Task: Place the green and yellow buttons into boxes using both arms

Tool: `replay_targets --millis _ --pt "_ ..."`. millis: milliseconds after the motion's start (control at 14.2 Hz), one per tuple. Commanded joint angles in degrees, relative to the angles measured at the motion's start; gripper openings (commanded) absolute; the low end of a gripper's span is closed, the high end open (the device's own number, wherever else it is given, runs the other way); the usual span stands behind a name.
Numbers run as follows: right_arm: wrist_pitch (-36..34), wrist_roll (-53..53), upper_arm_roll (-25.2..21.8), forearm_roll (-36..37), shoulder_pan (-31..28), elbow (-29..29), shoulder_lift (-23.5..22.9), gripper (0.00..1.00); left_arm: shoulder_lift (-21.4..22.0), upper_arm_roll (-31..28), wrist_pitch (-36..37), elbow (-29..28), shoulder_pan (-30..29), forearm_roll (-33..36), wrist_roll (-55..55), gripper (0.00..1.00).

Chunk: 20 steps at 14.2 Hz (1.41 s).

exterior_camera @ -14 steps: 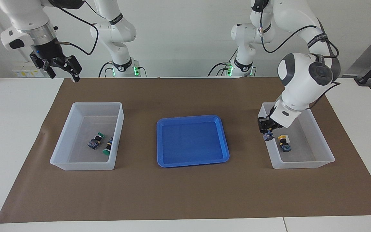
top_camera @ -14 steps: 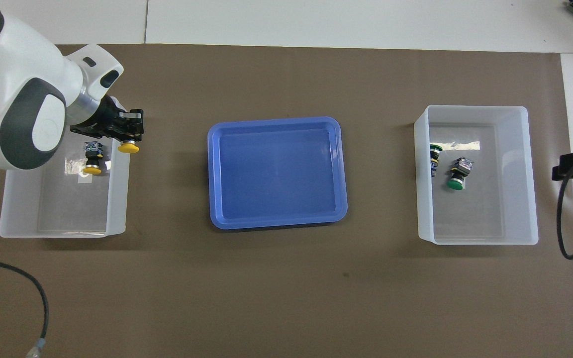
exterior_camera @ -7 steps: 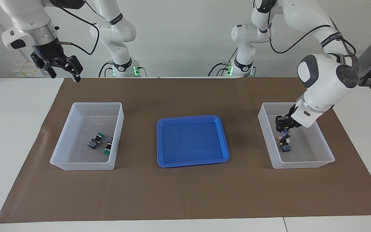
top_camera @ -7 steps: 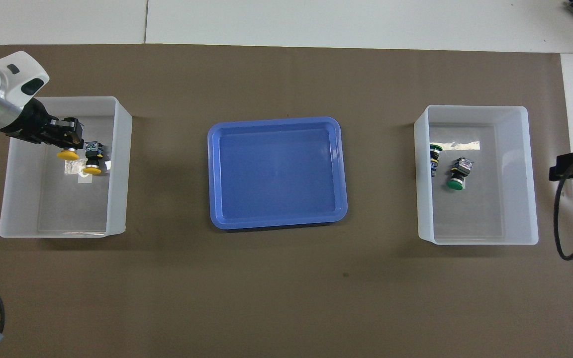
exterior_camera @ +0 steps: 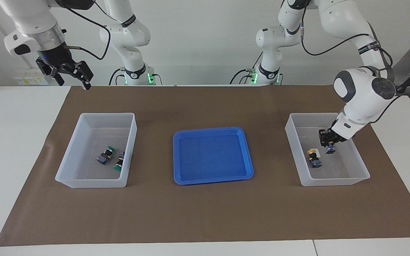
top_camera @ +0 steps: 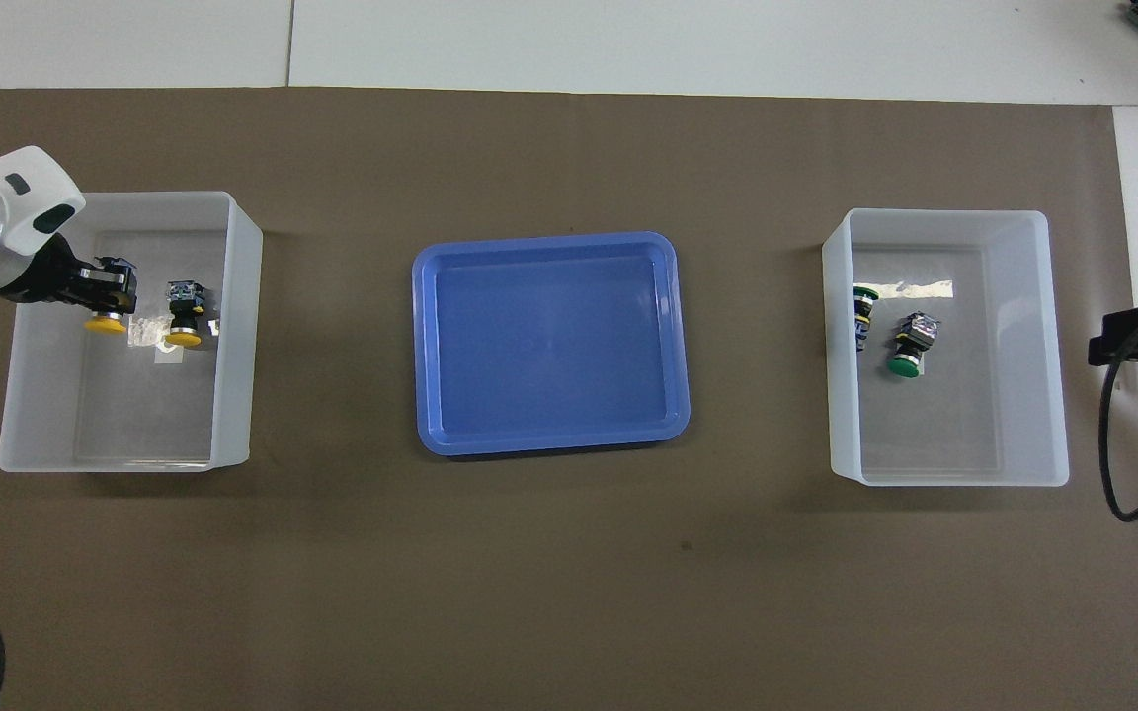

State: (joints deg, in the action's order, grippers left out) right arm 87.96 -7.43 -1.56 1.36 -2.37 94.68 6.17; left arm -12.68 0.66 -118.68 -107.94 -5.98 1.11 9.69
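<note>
Jaws of the left gripper (exterior_camera: 329,146) are clamped on a yellow button (top_camera: 105,323), held inside the box (exterior_camera: 362,174) at the left arm's end, beside a second yellow button (exterior_camera: 313,158). Right gripper (exterior_camera: 70,74) waits raised, jaws apart, empty. Two green buttons (exterior_camera: 111,158) lie in the other box (exterior_camera: 66,177).

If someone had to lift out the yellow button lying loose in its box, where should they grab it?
By its blocky dark body, from straight above. The loose yellow button lies on its side on the box floor, cap toward the robots, so the body's flat sides face outward; the round cap would likely slip.
</note>
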Motion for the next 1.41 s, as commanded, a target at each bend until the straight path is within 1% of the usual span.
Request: replay_targets --millis 0,71,282,494,706,918,988,1059,1129,1200,1271,1341 --pt "-0.2 -0.4 0.3 -0.9 -0.2 0.3 0.5 1.0 3.1 0.5 -5.5 -6.6 -2.5 0.9 1.0 0.0" --pt "-0.6 -0.3 0.3 -0.9 -0.2 0.5 0.6 1.0 3.4 0.5 -7.7 -8.3 -2.6 0.9 1.0 0.0" --pt "-0.5 -0.3 0.2 -0.9 -0.3 0.4 0.6 1.0 2.6 0.6 -13.2 -11.2 -3.3 0.9 1.0 0.0" --pt "-0.5 -0.3 0.3 -0.9 -0.2 0.4 0.6 1.0 0.9 0.5 -15.4 -11.6 -3.3 0.9 0.9 0.0" --pt "-0.5 -0.3 0.2 -0.9 -0.3 0.4 0.6 1.0 -0.8 0.6 -19.6 -13.1 -3.7 0.9 0.9 0.0" --pt "-0.5 -0.3 0.2 -0.9 -0.2 0.4 0.6 1.0 -1.5 0.6 -20.0 -13.1 -3.5 0.9 0.9 0.0" --pt "-0.5 -0.3 0.2 -0.9 -0.3 0.4 0.6 1.0 -1.5 0.6 -19.9 -13.1 -3.4 0.9 0.9 0.12" --pt "-0.5 -0.3 0.2 -0.9 -0.3 0.4 0.6 1.0 -1.6 0.6 -19.7 -12.9 -3.3 0.9 0.9 0.33" --pt "-0.5 -0.3 0.2 -0.9 -0.3 0.4 0.6 1.0 -1.6 0.6 -19.5 -12.6 -3.1 0.9 0.9 0.57" --pt "-0.5 -0.3 0.2 -0.9 -0.3 0.4 0.6 1.0 -1.6 0.6 -18.9 -12.1 -3.0 0.9 0.9 0.69" --pt "-0.5 -0.3 0.3 -0.9 -0.2 0.4 0.6 1.0 -1.7 0.6 -17.8 -11.3 -2.8 0.9 0.9 0.76" --pt "-0.5 -0.3 0.2 -0.9 -0.2 0.4 0.6 1.0 -1.7 0.6 -15.9 -9.6 -2.7 1.0 0.9 0.78"
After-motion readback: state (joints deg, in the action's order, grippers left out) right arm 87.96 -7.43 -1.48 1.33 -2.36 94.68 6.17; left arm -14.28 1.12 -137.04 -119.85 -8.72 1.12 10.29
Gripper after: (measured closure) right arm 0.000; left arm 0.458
